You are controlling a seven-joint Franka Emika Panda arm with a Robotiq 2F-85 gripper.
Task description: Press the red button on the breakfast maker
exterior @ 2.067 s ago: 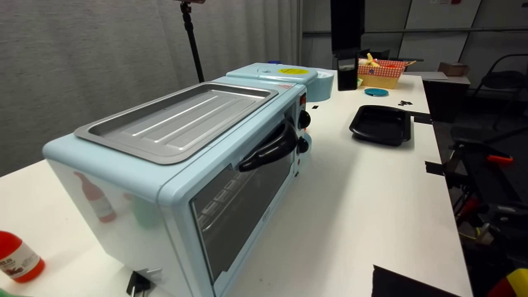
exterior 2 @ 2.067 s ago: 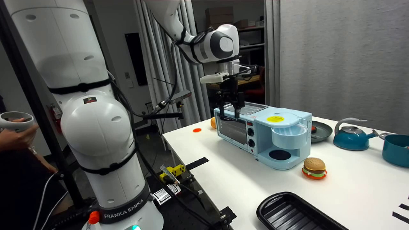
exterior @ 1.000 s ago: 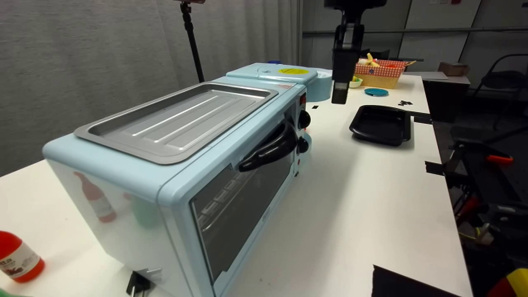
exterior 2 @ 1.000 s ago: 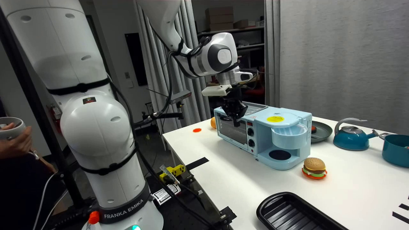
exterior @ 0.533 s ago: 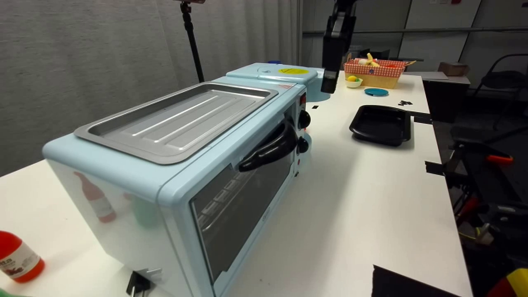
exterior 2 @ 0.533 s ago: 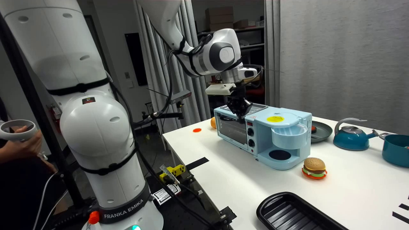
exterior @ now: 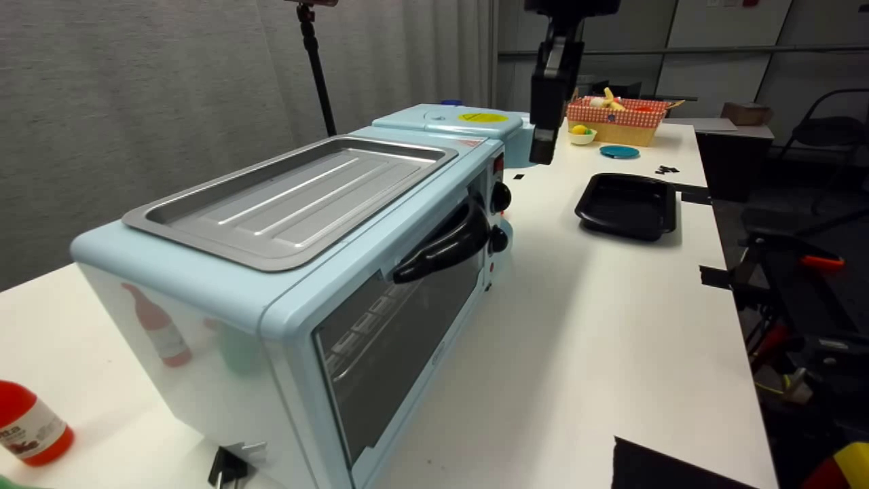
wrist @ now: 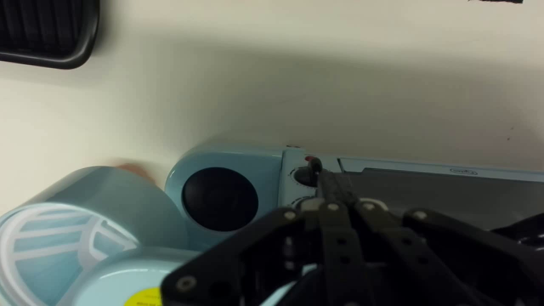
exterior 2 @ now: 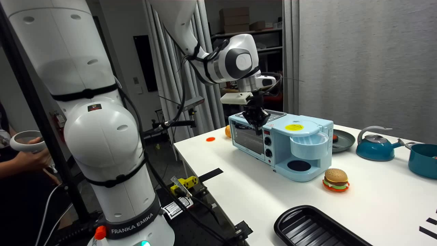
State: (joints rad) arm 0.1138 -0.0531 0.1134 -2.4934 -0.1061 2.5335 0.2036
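The pale-blue breakfast maker (exterior: 285,285) stands on the white table with its door closed and black handle (exterior: 445,244) in front. Its red button (exterior: 499,163) sits at the top of the control panel, above two black knobs; an exterior view also shows that red button (exterior 2: 266,132). In the wrist view my gripper hides the button, while a small red spot (wrist: 309,158) shows beside the lower knob (wrist: 304,176). My gripper (exterior 2: 258,133) is shut and empty, tilted, its tips close in front of the panel near the button. Whether they touch it I cannot tell.
A black tray (exterior 2: 317,229) lies near the table edge. A toy burger (exterior 2: 336,180), a teal kettle (exterior 2: 375,147) and a teal pot (exterior 2: 423,160) stand beyond the coffee side. Farther back is a basket (exterior: 614,125); a red bottle (exterior: 30,424) is at the opposite end.
About two seconds ago the jaws stood apart and upright; they have since shut and tilted. Over the last second the gripper has shifted toward the control panel, lately dipping a little.
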